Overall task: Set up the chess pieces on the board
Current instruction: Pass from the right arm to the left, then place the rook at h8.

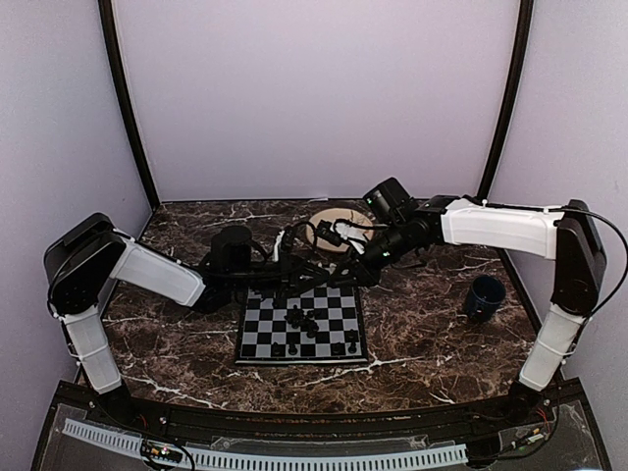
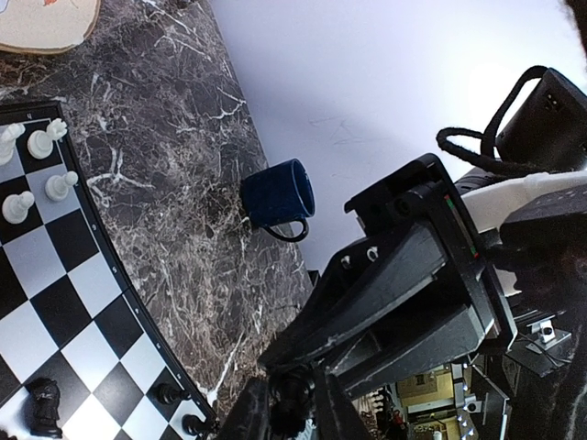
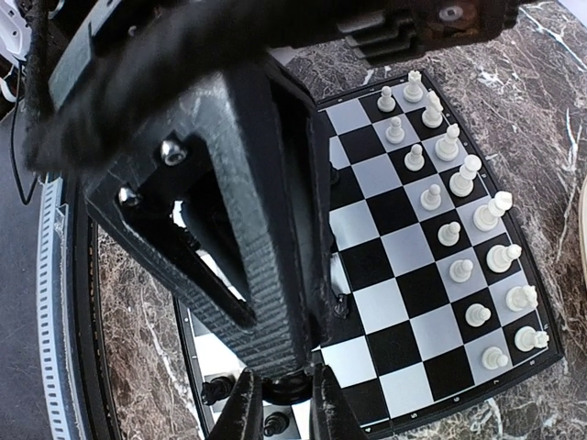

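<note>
The board (image 1: 253, 340) lies flat on the marble table in front of the arms. Several black chess pieces (image 1: 299, 320) stand or lie on its middle and near rows. White chess pieces (image 3: 459, 229) line two rows on its far side. Both grippers meet above the board's far edge. One black chess piece (image 2: 292, 403) sits between the left gripper's (image 2: 292, 417) fingers, which are closing on it. In the right wrist view the same black piece (image 3: 286, 392) is pinched between the right gripper's (image 3: 282, 408) fingers. The two grippers point at each other, tip to tip.
A dark blue mug (image 1: 484, 296) stands right of the board. A round beige plate (image 1: 334, 224) lies behind it, under the right arm. A white slotted rail runs along the table's near edge, and purple walls close in the back and sides.
</note>
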You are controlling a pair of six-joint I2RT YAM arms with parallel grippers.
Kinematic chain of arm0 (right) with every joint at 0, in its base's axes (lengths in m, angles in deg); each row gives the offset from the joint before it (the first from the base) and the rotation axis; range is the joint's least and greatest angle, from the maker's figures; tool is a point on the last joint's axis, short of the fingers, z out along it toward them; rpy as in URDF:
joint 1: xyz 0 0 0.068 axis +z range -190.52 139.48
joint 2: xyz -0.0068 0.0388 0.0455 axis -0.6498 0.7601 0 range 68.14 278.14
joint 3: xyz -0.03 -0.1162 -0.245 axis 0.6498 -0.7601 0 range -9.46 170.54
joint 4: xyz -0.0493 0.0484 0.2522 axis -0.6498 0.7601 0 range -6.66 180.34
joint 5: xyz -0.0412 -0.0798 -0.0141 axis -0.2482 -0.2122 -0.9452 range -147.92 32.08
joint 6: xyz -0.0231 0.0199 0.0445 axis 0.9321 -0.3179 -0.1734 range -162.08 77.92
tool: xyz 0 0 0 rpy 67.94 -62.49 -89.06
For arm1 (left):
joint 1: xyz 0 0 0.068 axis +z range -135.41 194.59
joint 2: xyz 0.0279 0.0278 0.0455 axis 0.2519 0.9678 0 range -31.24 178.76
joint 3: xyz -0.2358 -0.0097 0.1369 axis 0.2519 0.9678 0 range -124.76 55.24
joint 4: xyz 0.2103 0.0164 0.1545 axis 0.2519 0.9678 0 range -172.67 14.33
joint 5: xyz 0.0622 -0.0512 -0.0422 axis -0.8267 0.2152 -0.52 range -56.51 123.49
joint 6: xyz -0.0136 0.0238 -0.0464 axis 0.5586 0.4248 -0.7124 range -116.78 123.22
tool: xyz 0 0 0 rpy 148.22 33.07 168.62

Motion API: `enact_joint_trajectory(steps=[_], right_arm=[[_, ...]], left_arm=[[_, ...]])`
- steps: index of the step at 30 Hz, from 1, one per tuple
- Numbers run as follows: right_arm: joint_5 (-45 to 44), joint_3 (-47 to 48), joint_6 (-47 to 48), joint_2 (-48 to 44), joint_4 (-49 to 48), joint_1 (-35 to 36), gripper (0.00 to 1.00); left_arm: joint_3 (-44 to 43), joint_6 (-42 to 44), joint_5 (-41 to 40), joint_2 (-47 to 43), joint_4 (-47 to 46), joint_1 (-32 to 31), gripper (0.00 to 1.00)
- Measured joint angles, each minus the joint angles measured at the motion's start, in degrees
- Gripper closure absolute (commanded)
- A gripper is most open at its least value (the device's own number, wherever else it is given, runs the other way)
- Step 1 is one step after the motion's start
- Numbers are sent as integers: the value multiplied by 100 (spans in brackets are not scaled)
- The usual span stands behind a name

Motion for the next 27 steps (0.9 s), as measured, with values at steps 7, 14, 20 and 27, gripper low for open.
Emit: enact_joint_trajectory(steps=[7,14,20,27], right_arm=[[-4,0,-2,15,2,0,80],[-76,-31,11,11,-11,-7,63],[186,-509,122,-343,-76,-291,59],[758,-1447,306,-850,-420,-1110,60]], left_arm=[[0,-20,39,72,-26,-31,88],[-74,138,76,70,142,-31,90],[-424,1362,-297,-442,1812,-35,90],[-627,3261,-1974,-1875,4207,-109,90]])
